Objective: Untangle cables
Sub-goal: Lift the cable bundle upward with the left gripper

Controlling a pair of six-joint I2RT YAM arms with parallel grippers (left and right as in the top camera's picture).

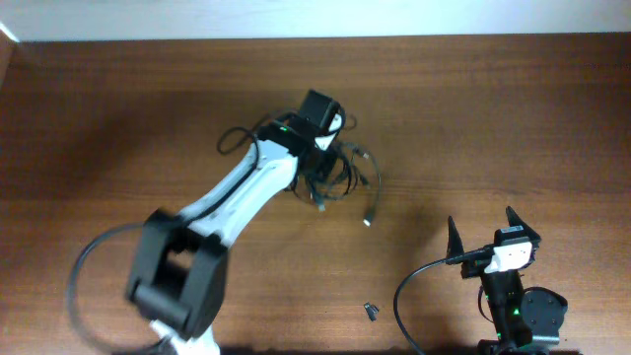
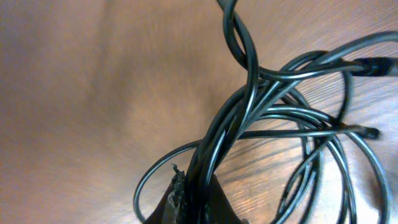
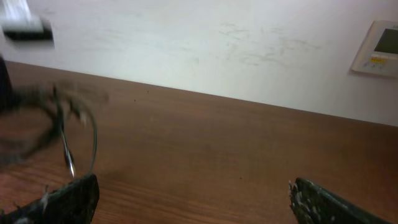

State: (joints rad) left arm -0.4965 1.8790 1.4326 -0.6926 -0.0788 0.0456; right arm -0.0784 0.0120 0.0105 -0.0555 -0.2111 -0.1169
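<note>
Overhead: we log the wooden table (image 1: 118, 118) beneath both claws. Left arm (image 1: 246, 187) reaches across it. Its left claw (image 1: 323, 133) sits over the tangled cables (image 1: 345, 173). On the left wrist view, several strands are pinched between its fingers (image 2: 177, 199), with loops fanning out ahead. Right claw (image 1: 485, 237) is spread wide and holds nothing, the tangle well apart, ahead and to its left. A tiny dark loose piece (image 1: 372, 312) lies behind it, leftward.
</note>
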